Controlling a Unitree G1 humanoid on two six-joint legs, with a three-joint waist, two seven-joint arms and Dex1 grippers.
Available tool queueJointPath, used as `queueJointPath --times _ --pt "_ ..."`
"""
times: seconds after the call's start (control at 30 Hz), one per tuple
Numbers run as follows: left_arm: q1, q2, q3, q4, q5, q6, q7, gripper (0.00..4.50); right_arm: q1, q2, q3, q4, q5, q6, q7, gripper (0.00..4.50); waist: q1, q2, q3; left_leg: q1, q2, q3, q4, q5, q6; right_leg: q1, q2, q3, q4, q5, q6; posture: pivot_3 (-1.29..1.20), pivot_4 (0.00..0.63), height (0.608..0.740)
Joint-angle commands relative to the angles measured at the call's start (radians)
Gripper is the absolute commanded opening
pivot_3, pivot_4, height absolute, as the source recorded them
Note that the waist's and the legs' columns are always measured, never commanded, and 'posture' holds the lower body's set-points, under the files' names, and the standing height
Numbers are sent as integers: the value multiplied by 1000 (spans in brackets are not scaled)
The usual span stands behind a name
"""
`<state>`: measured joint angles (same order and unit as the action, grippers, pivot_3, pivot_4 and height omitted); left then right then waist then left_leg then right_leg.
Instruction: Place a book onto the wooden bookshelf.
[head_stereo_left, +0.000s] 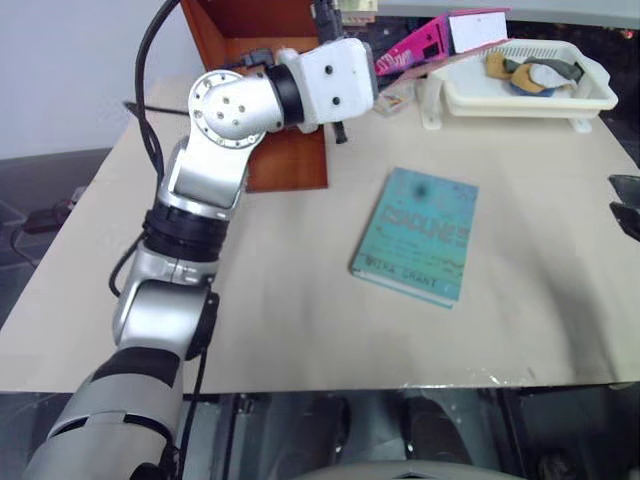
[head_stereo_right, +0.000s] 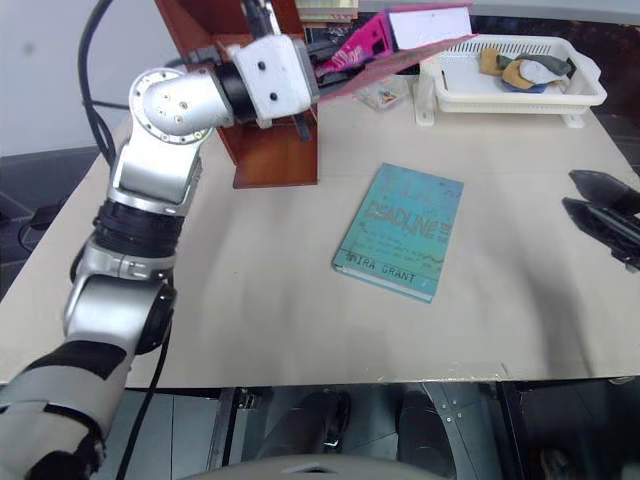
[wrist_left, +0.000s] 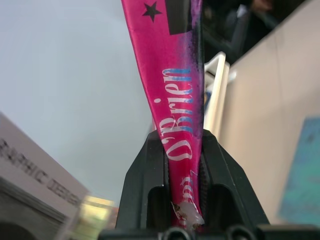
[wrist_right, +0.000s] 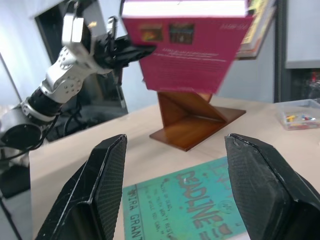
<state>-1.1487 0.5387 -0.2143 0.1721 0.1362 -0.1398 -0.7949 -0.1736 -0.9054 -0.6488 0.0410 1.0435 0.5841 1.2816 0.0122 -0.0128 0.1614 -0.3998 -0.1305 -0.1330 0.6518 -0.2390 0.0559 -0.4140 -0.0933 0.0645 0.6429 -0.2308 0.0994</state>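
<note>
The left gripper (head_stereo_right: 322, 68) clamps the pink book (head_stereo_right: 400, 40), held aloft, long axis level, just beside the wooden bookshelf (head_stereo_right: 270, 150); the right gripper (wrist_right: 175, 190) waits partly open.

You've got a glossy pink paperback book (wrist_right: 186, 55) above the polished reddish-brown wooden bookshelf (wrist_right: 192, 120). Teal book (head_stereo_right: 400, 230) beside the bookshelf: matt paper cover. Table (head_stereo_right: 520, 330): matt beige, smooth. White tray (head_stereo_right: 520, 90): smooth plastic. Right gripper (wrist_right: 182, 195) fingers: matt black, finely textured.
</note>
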Motion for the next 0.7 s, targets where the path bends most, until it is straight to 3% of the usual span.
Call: queueJointPath --times 0.03,0.37,0.7 --pt "-65 31 6 12 53 -65 19 217 -38 -28 -58 31 40 18 25 3177 1 0 0 0 0 0 0 0 0 0 0 0 0 0 0 0 150 740" --pt "-146 103 -29 120 172 -103 -21 217 -106 -73 -23 120 8 39 90 3177 0 0 0 0 0 0 0 0 0 0 0 0 0 0 0 0 150 740" --pt "-226 182 -104 135 337 55 -167 217 -251 -79 74 242 -75 21 161 3177 -4 0 1 -1 0 0 0 0 0 -1 1 0 1 0 0 0 150 740"
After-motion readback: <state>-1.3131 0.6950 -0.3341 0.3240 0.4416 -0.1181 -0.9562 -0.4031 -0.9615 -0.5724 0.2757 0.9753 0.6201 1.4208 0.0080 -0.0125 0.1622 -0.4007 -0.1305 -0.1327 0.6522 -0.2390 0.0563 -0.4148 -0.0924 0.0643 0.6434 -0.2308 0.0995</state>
